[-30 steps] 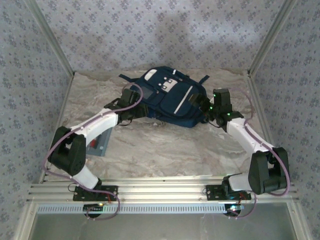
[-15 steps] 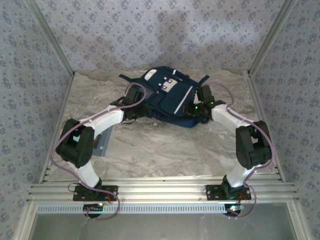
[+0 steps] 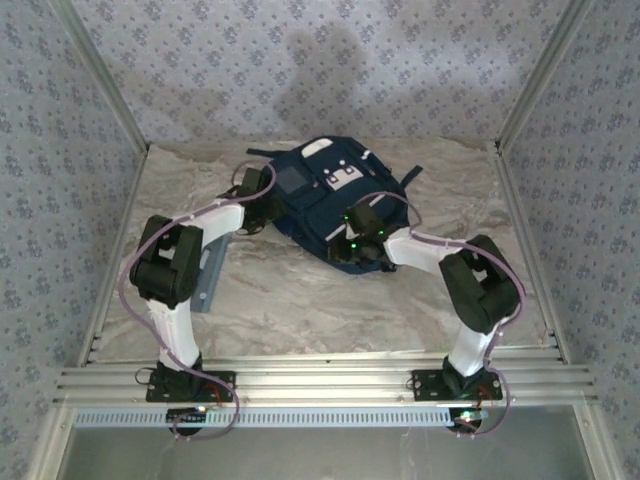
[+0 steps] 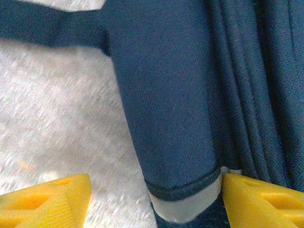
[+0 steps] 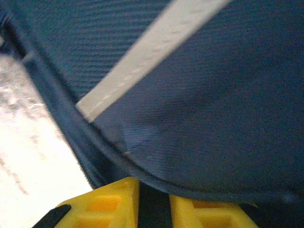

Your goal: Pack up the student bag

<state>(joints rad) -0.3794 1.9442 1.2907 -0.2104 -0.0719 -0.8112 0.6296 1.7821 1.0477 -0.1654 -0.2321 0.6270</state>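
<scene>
The student bag (image 3: pixel 325 195), navy with a grey square patch and white stripes, lies at the back middle of the marble-patterned table. My left gripper (image 3: pixel 260 208) is at the bag's left side. In the left wrist view it (image 4: pixel 154 202) stands open around a navy flap with a white end (image 4: pixel 190 206); the right finger (image 4: pixel 261 199) touches the flap and the left finger is apart from it over the table. My right gripper (image 3: pixel 350 245) is at the bag's near edge. Its yellow fingers (image 5: pixel 114 206) are shut on a fold of the bag's piped edge (image 5: pixel 154 199) below a white stripe (image 5: pixel 142 52).
A flat grey-blue item (image 3: pixel 205 285) lies on the table beside the left arm's elbow. A dark strap (image 3: pixel 411 174) trails from the bag's right side. Patterned walls and metal posts (image 3: pixel 520 100) close in the table on three sides.
The right gripper has closed on the bag's edge and swung left, and the bag has shifted and turned with it. The left gripper has moved up along the bag's left side.
</scene>
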